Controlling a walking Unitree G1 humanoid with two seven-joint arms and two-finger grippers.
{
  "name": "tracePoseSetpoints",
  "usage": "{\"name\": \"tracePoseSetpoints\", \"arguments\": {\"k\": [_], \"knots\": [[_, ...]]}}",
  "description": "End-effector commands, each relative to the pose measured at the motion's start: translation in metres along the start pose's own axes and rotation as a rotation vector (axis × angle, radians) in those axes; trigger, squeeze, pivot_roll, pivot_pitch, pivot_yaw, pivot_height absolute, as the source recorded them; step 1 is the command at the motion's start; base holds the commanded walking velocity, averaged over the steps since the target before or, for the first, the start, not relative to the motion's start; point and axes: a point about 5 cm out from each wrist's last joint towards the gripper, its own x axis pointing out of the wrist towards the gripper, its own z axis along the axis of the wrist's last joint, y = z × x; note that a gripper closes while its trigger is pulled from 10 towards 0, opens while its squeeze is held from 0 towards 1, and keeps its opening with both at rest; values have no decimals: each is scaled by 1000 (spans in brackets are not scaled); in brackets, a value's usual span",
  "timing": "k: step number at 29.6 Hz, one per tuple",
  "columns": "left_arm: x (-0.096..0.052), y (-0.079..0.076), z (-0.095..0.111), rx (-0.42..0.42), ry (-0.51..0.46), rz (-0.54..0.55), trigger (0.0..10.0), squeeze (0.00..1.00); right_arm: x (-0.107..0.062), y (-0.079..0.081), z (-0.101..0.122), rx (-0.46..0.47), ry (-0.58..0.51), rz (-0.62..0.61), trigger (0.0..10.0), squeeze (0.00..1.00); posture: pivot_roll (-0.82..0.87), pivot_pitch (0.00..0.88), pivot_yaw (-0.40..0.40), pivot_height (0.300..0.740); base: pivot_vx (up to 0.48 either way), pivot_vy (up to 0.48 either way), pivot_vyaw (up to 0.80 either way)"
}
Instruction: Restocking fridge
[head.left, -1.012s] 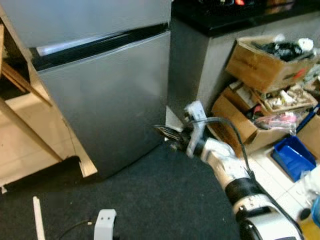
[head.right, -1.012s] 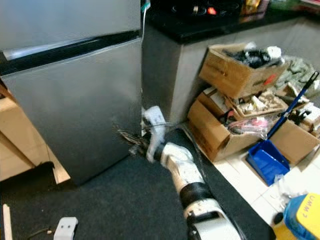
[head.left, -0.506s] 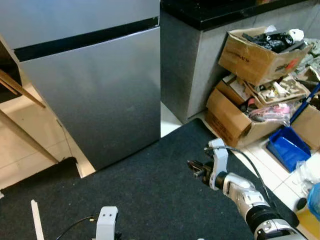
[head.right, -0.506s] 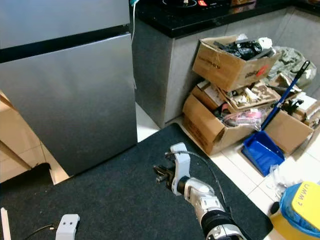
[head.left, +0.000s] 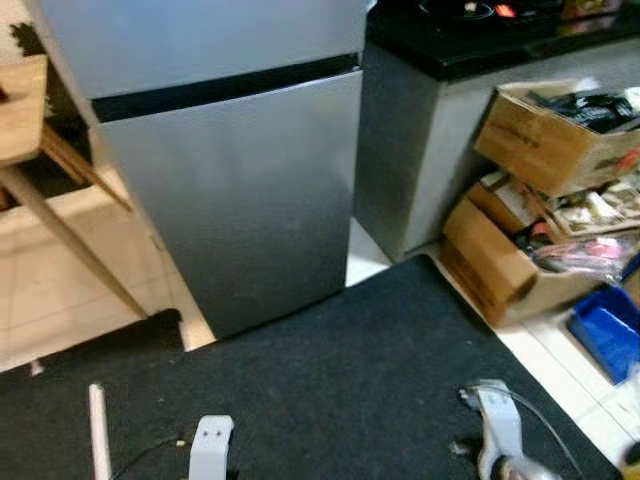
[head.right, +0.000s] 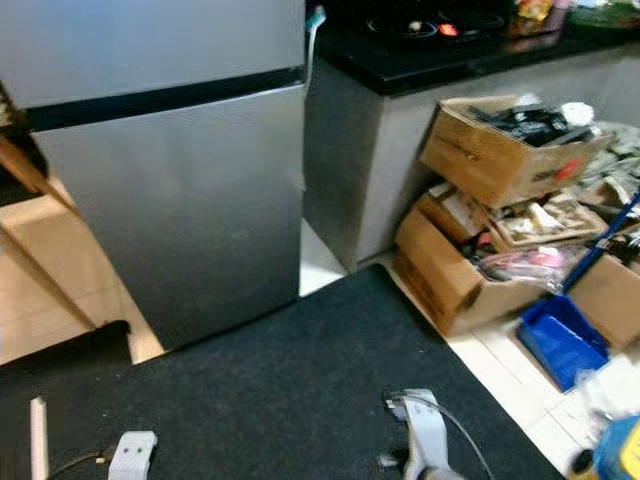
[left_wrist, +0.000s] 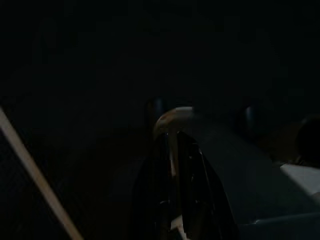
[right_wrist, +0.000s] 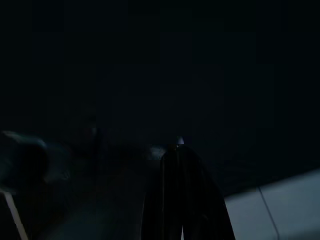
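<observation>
Left eye view: the fridge (head.left: 230, 190) stands shut at the far edge of the dark mat (head.left: 340, 380). The right gripper (head.left: 497, 450) sits low over the mat, cut off by the frame; its opening cannot be told. Right eye view: cardboard boxes (head.right: 500, 160) are piled beside the counter (head.right: 400, 60). Left wrist view: the left gripper (left_wrist: 175, 200) is nearly lost in darkness, fingers apparently together, holding nothing discernible. Right wrist view: too dark to judge.
</observation>
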Motion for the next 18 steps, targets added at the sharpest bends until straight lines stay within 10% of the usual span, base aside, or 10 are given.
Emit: {"name": "tracePoseSetpoints", "arguments": {"k": [1, 18], "knots": [[-1, 6, 0, 24, 10, 16, 10000, 0, -1, -3, -1, 17, 2, -23, 10000, 0, -13, 34, 1, 740, 0, 0, 769], [1, 1, 5, 82, 12, 13, 10000, 0, -9, -15, -28, 0, 68, -104, 10000, 0, -10, 15, -8, 740, 0, 0, 769]]}}
